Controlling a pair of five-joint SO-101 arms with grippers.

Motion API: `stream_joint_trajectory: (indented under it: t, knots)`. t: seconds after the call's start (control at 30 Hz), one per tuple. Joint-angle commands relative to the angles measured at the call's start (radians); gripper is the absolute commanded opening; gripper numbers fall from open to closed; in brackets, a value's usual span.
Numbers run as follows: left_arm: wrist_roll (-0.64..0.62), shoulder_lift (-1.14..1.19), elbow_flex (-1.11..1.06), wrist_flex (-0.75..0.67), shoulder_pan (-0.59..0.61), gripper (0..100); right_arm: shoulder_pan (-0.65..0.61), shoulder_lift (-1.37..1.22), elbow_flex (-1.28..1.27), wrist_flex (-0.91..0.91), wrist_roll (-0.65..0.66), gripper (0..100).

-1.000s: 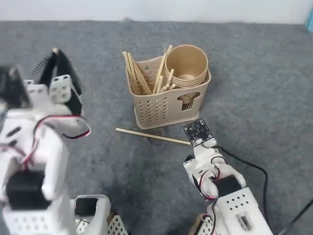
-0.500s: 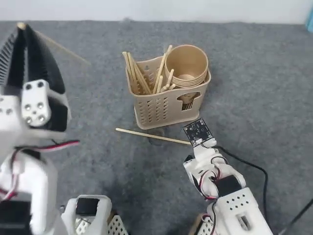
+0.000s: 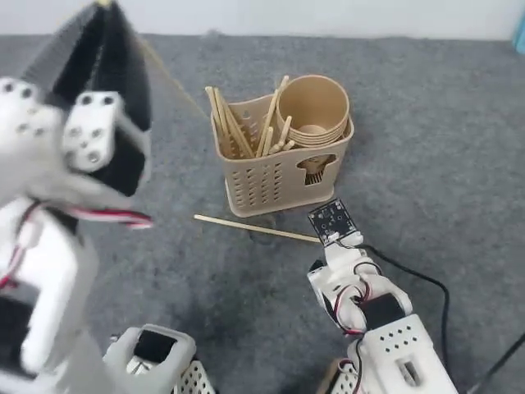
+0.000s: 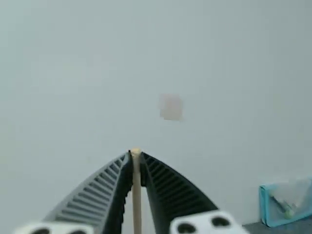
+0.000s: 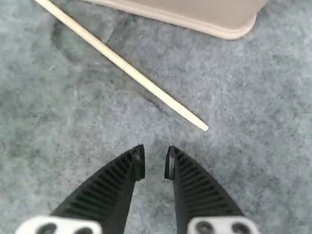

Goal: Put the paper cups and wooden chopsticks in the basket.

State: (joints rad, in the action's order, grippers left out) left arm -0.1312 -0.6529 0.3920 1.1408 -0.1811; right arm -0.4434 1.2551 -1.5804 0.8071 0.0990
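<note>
left gripper (image 3: 105, 6) clamping chopstick (image 3: 168, 74) upper left, stick slanting down-right toward basket (image 3: 271, 180); right gripper (image 5: 154, 163) sitting slightly ajar

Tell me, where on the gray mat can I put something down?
Bare mat lies right of the basket and behind it. It's crowded in front: loose chopstick and right gripper. Left gripper with its raised chopstick looms over the left.

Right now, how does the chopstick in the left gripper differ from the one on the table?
The held chopstick is clamped in the left gripper; the loose chopstick is ungripped. The held chopstick is raised, slanted; the loose chopstick lies flat on the table. Both are plain wood.
</note>
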Motion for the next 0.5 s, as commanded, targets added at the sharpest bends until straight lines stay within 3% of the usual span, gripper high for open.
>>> stream_joint_trajectory:
  t: [0.0,0.17,0.47]
  knots:
    - [-0.055,0.069,0.027,0.003,-0.037,1,-0.005,0.007,0.009,-0.025,0.015,8.0]
    - [-0.143,0.144,0.021,0.008,-0.038,1,-0.005,0.007,0.009,-0.024,0.015,8.0]
    - [-0.143,0.180,-0.179,-0.051,-0.032,1,-0.005,0.007,0.011,-0.024,0.017,8.0]
